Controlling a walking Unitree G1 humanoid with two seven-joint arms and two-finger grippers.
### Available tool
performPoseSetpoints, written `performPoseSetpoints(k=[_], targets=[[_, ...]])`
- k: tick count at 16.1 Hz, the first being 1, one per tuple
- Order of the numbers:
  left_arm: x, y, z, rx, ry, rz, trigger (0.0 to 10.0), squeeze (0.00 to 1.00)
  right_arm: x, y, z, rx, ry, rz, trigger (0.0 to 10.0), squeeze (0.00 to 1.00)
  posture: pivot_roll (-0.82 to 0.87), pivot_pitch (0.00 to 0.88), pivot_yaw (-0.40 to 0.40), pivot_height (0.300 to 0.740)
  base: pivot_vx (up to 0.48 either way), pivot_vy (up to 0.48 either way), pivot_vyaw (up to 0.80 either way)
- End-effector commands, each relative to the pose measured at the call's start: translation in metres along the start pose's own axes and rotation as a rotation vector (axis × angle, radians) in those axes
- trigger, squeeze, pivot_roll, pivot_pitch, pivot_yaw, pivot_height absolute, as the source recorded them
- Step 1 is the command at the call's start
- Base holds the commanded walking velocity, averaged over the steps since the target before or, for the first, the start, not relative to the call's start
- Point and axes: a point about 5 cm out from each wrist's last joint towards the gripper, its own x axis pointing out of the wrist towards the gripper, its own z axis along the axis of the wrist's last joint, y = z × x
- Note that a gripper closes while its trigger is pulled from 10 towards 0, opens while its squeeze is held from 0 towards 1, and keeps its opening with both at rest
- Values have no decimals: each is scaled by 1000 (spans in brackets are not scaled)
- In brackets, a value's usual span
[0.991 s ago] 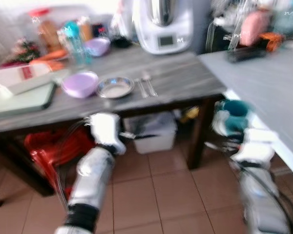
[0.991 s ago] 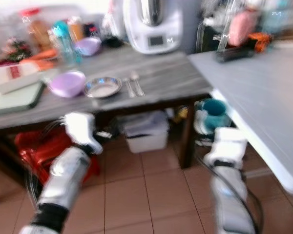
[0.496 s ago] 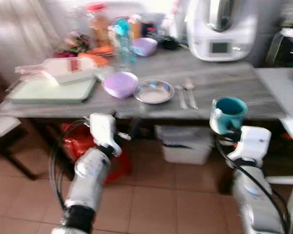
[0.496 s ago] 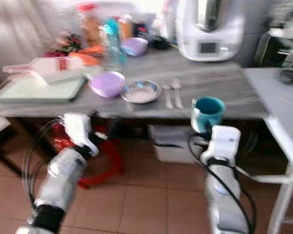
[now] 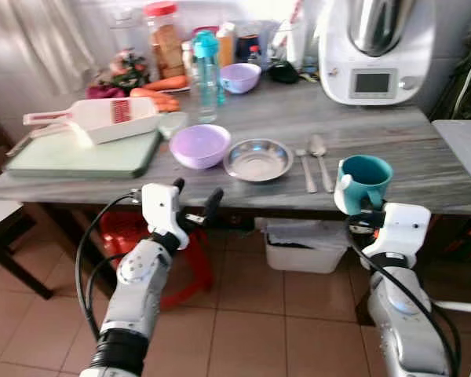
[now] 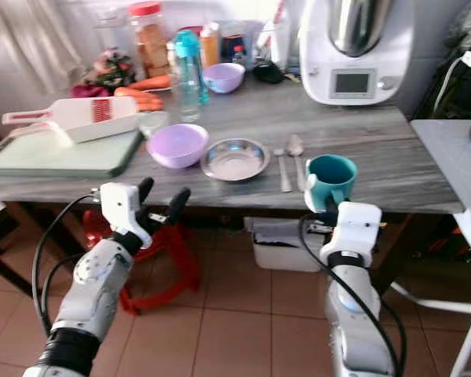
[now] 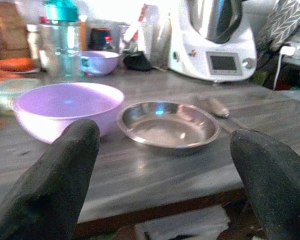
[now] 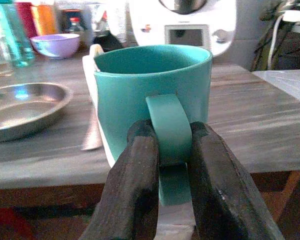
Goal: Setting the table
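From the head views, we saw the right end effector [image 5: 359, 222] carrying a teal mug [image 5: 364, 182] at the front edge of the bench [image 5: 392, 169], just beside the spoon [image 5: 320, 157] and steel dish [image 5: 257, 159]. Our left end effector [image 5: 195, 206] hung spread and empty in front of the edge. Along the left wrist, the dish and purple bowl [image 7: 65, 105] lay near. Along the right wrist, the fingers [image 8: 135, 185] pinched only the handle; we judged the mug might swing, clip the edge or knock the cutlery.
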Motion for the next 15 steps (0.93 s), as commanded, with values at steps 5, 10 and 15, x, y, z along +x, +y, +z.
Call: performPoseSetpoints(k=[5,10,15], targets=[[3,1,10,24,-23,-5,10000,0,3,4,15,-15,-76,7,10000,0,-65,6,64,740,318,0,0],[5,-2,17,20,-51,-16,10000,0,4,9,30,-55,-145,38,10000,0,-64,4,61,740,317,0,0],[4,-4,17,15,-46,-18,10000,0,6,4,34,-65,-156,27,10000,0,-67,5,59,740,314,0,0]])
